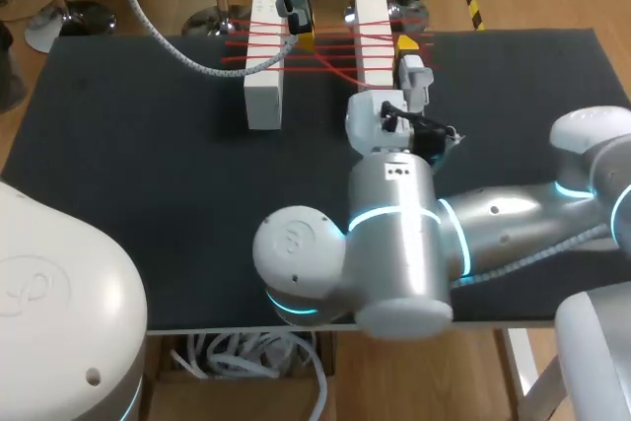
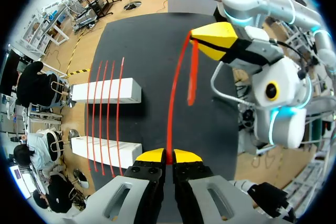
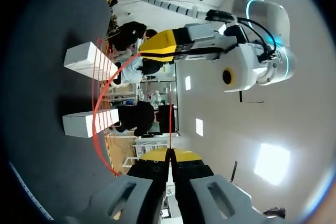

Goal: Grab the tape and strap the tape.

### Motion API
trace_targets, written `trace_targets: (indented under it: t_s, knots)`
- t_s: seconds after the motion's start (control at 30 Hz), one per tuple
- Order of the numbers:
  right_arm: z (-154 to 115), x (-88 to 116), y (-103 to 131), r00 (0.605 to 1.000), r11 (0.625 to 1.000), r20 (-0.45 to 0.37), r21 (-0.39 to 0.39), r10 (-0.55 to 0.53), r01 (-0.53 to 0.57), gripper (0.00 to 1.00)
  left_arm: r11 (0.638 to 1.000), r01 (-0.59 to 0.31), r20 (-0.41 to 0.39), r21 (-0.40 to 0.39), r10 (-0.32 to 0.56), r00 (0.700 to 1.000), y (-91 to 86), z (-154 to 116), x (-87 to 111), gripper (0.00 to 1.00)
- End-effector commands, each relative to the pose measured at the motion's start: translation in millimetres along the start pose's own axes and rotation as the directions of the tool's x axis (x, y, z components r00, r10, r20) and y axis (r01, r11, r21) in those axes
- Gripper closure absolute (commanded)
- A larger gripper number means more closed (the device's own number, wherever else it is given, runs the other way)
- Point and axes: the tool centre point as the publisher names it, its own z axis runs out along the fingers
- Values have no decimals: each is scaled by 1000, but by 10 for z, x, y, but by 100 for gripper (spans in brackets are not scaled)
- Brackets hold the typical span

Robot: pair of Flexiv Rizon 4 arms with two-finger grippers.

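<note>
**Right arm** (image 1: 394, 234): comes in over the table's (image 1: 148, 194) near right part and reaches toward the far edge.

**Right gripper** (image 3: 169, 157): sits just beside the right block's outer side. Its fingers are pressed together, pinching one end of the tape (image 2: 176, 93), and a short loose tail hangs past the pinch.

**Tape:** a red span held off the table between the two grippers, bowing slightly rather than drawn straight.

**Blocks** (image 1: 264, 76): two white blocks, upright and parallel, near the middle of the far edge. Several red strands (image 2: 107, 114) already run across both tops, side by side.

**Left gripper** (image 2: 168, 156): sits farthest off, by the left block's inner side near the far edge. Its tips are closed on the other end of the tape.

**Step in hand (judged):** both ends are grabbed, and another strand is being carried into place for strapping over the blocks.

**Next move (judged):**
- Draw the grippers apart to take out the bow.
- Line the span up beside the laid strands.
- Lower it so it bears on both tops before either pinch lets go.
</note>
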Motion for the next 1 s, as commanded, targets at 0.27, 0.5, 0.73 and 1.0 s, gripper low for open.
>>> trace_targets:
  t_s: [0.27, 0.5, 0.73, 1.0]
  knots:
    - [11, 86, 208, 998, 998, -14, 44, -54, 55, 100, 1000, 0, -1, -3, 0, 1000, -1, -6, -3, 100]
    - [-12, 108, 299, 997, 996, -21, 31, -80, 81, 100, 1000, 0, -1, -3, 0, 1000, -1, -6, -3, 100]
    - [5, 124, 382, 996, 995, -22, 40, -88, 89, 100, 1000, 0, -1, -3, 0, 1000, -1, -6, -3, 100]
    - [68, 113, 423, 996, 995, -14, 59, -86, 87, 100, 1000, 0, -1, -3, 0, 1000, -1, -6, -3, 100]
